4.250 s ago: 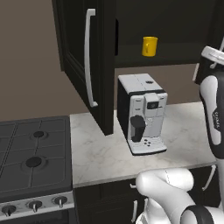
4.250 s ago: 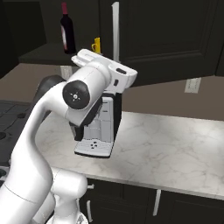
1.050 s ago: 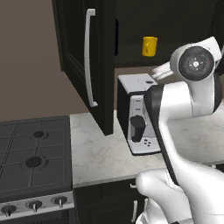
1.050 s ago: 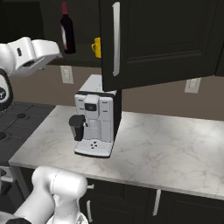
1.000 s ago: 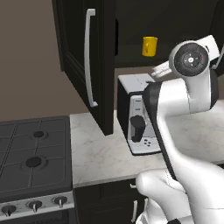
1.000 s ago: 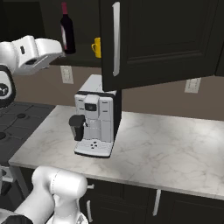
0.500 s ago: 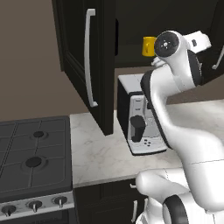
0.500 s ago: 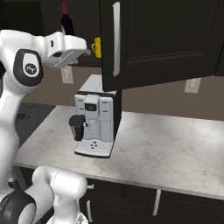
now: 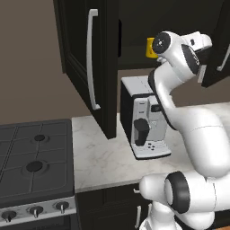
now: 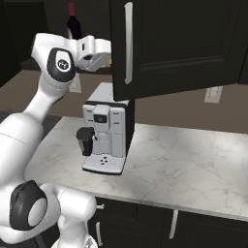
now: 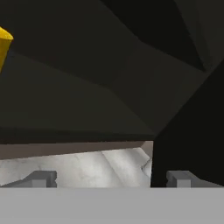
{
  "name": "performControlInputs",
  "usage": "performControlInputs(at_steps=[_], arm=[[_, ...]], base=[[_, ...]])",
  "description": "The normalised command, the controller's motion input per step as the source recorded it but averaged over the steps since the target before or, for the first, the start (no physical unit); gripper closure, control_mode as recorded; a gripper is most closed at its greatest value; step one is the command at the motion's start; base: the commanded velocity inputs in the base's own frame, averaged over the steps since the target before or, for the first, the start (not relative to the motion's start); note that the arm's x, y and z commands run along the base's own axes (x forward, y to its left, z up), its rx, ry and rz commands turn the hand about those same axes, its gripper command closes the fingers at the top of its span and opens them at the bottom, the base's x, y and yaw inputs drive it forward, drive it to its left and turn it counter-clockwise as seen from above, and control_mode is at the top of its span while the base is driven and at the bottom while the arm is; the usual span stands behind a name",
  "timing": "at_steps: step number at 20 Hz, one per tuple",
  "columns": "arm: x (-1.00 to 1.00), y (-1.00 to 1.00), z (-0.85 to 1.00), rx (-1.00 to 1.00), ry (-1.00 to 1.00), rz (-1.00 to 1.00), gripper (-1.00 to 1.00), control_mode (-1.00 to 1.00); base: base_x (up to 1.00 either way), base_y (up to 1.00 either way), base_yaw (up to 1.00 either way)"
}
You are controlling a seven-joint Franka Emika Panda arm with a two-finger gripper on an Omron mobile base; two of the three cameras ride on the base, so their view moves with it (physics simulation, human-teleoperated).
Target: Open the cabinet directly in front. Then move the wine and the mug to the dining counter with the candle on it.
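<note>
Left base view: the cabinet (image 9: pixel 92 63) stands open above the coffee machine (image 9: pixel 144 121); the mug (image 9: pixel 150 47) sits inside, partly behind the arm.

Right base view: the wine (image 10: pixel 73 26) stands in the cabinet above the coffee machine, behind the arm's wrist.

Hand view: the fingers (image 11: pixel 41 179) are spread wide, holding nothing; the mug shows at the left edge.

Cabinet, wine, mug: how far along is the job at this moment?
Done: the cabinet doors stand open. In hand: the arm is raised to the shelf, and its open pincer holds nothing, with the mug off to one side. Left: the wine and mug both sit on the shelf, so neither has been carried to the dining counter.
</note>
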Motion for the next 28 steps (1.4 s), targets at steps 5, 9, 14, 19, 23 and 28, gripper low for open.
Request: performControlInputs(at_steps=[5,9,14,19,23,28], arm=[[-0.04,-0.96,0.0,0.0,0.05,-0.14,-1.0,-1.0],[-0.43,-1.0,0.0,0.0,0.0,-0.12,-1.0,-1.0],[-0.57,-1.0,0.0,0.0,0.0,-0.08,-1.0,-1.0],[-0.36,-1.0,0.0,0.02,-0.05,0.0,-1.0,-1.0],[-0.08,-1.0,0.0,0.1,-0.14,0.0,-1.0,-1.0],[0.0,-1.0,0.0,0.15,-0.17,0.04,-1.0,-1.0]], base=[[0.0,0.0,0.0],[0.0,0.0,0.0],[0.0,0.0,0.0],[0.0,0.0,0.0],[0.0,0.0,0.0],[0.0,0.0,0.0]])
